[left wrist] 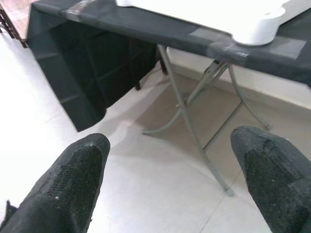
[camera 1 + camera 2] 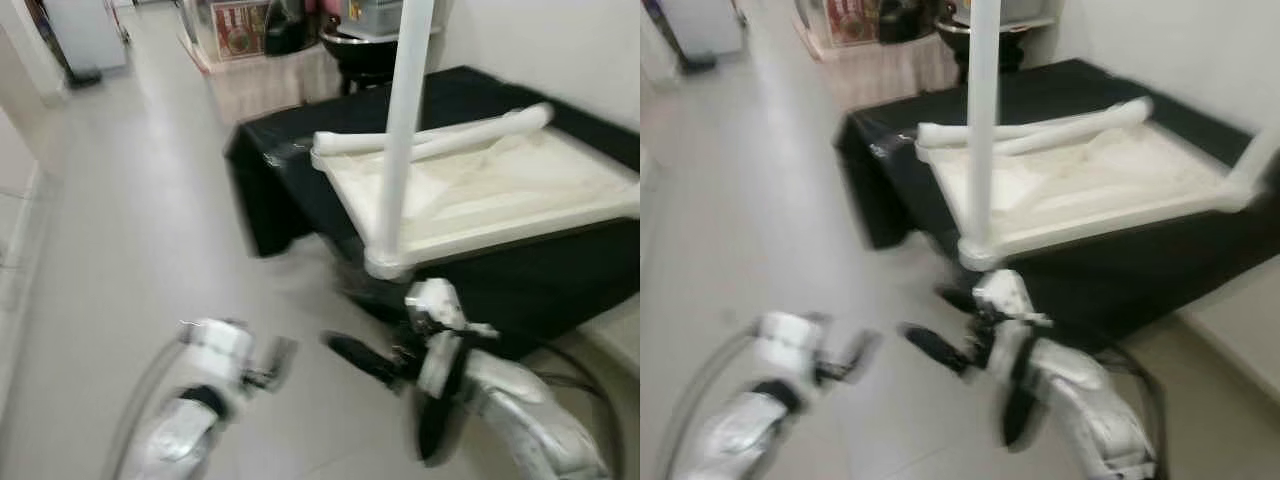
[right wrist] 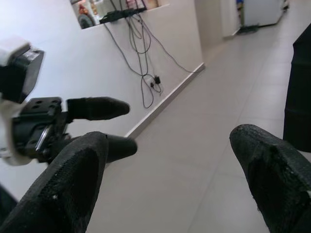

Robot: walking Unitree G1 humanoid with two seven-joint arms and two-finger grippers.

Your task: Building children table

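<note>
Silver arms, white wrist housings, each tool [image 1: 175, 179] with textured black fingers [image 3: 272, 179].

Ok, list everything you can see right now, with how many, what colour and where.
Children table top: one, white, upside down on the black-covered table.
Fitted table legs: two, white, standing upright at the top's near and right corners.
Loose table legs: two, white, lying along the top's far edge.
Folding table: one, black cover over grey metal legs, on the robot's right by the wall.
Floor: pale tiles, running down a corridor.
Cables: several, dark, hanging on the white wall.
Left end effector: one, black fingers, open, over the floor at about table height.
Right end effector: one, black fingers, open, in front of the table edge.
</note>
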